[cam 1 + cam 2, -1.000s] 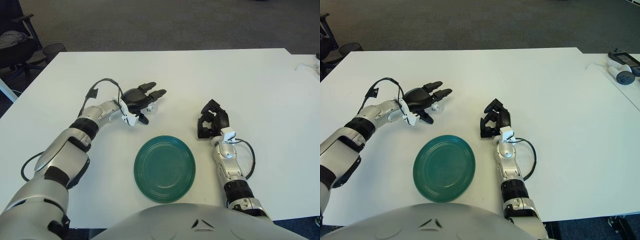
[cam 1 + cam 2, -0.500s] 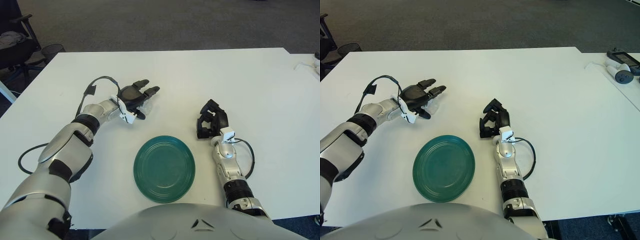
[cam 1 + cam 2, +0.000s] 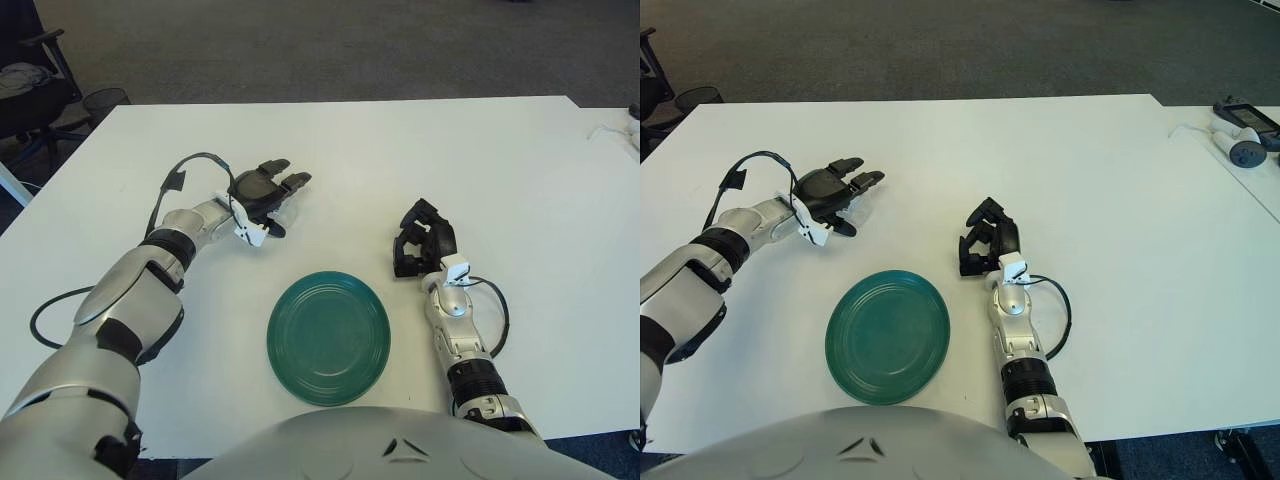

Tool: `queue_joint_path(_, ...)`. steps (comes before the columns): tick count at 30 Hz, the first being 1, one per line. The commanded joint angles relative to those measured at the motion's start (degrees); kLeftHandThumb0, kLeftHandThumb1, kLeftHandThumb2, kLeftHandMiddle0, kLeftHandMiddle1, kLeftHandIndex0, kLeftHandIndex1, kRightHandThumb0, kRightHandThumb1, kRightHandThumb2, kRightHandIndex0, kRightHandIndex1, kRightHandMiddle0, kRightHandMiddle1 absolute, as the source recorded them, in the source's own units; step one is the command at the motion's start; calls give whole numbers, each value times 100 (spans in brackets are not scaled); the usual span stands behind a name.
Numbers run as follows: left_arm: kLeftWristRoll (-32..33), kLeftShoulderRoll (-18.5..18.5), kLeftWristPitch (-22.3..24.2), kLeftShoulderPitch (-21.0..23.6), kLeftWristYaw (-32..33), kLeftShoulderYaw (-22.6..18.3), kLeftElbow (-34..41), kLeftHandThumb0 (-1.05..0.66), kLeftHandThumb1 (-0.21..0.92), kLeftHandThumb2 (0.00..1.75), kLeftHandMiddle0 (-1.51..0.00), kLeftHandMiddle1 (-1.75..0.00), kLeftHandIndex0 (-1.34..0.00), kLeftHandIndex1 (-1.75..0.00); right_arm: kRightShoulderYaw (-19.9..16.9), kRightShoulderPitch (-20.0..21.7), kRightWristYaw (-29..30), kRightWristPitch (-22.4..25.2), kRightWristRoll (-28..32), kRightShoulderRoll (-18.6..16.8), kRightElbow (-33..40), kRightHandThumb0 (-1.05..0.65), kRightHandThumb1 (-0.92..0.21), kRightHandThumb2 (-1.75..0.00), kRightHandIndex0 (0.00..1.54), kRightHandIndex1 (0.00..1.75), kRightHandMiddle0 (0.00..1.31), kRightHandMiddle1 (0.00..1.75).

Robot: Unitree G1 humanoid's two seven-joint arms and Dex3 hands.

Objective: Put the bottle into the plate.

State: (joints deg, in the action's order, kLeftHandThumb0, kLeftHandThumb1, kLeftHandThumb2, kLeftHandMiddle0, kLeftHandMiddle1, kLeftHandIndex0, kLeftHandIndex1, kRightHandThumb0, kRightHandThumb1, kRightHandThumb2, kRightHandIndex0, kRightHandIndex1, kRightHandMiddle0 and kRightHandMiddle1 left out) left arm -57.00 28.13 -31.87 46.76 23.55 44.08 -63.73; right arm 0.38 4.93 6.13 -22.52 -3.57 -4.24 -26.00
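The left hand (image 3: 262, 192) is out over the white table (image 3: 480, 160), with its dark fingers (image 3: 285, 180) spread wide and holding nothing. Just under and past those fingers sits one small clear bottle (image 3: 864, 210). It is see-through and hard to make out, and I cannot tell if the hand is touching it. The bottle is not in the plate.

There is one green plate (image 3: 329, 336). It lies nearer the robot than the left hand and a bit to that hand's right, apart from it. It has nothing in it.

The right hand (image 3: 422, 240) shows to the right of the plate, beyond the plate's far edge. Its fingers are curled in and hold nothing.

The right eye view shows things the left eye view does not: a small grey gadget (image 3: 1246, 152) and a flat dark thing (image 3: 1246, 116) on a second table, far off to the right of the right hand. The left eye view shows a black chair (image 3: 30, 85) on the floor, far to the left of the left hand.

So that is two hands, one plate and one bottle.
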Motion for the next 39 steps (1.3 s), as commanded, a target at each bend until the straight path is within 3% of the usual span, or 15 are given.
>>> queue_joint_path(1, -61, 131, 50, -218, -130, 74, -26, -104, 92, 24, -11, -13, 0, -58, -26, -310, -62, 260, 69, 6, -369, 0, 10, -174, 96, 160, 71, 175)
queue_joint_path(23, 114, 268, 52, -349, 3, -82, 146, -104, 92, 20, -11, -14, 0, -64, -9, -354, -22, 407, -11, 6, -237, 0, 12, -175, 98, 158, 72, 175)
queue_joint_path(39, 916, 477, -393, -570, -209, -805, 506, -102, 87, 16, -11, -16, 0, -65, -32, -343, -285, 397, 160, 11, -266, 0, 9, -174, 94, 165, 69, 175)
